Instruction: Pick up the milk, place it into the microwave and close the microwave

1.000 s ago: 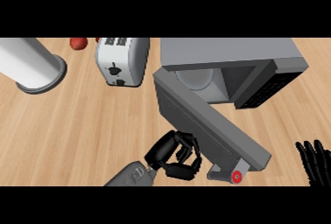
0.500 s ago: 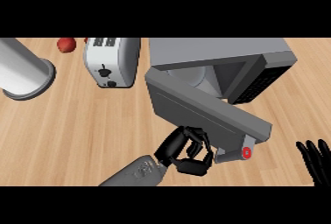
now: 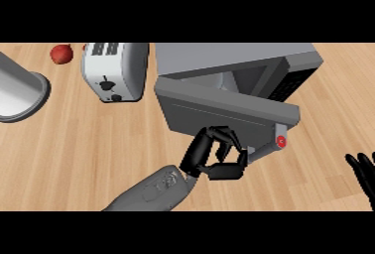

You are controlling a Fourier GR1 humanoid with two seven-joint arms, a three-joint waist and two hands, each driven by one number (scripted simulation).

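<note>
The grey microwave [image 3: 236, 58] stands at the back of the wooden counter, right of centre. Its door [image 3: 219, 105] is partly swung in and still stands at an angle to the front, with a red button [image 3: 281, 142] on its lower right end. My left hand [image 3: 214, 155] is at the door's lower outer face, fingers curled against it and holding nothing. Only a dark part of the microwave's cavity [image 3: 249, 79] shows behind the door, and no milk is visible. My right hand [image 3: 363, 171] rests open at the right edge, fingers up.
A white toaster [image 3: 113, 70] stands just left of the microwave. A small red fruit [image 3: 62, 53] lies at the back left. A large pale cylinder [image 3: 19, 92] sits at the far left edge. Bare wood lies left of my left forearm.
The microwave door has swung further in toward the cavity, and my left hand has moved up and to the right with it. The right hand has shifted a little to the right.
</note>
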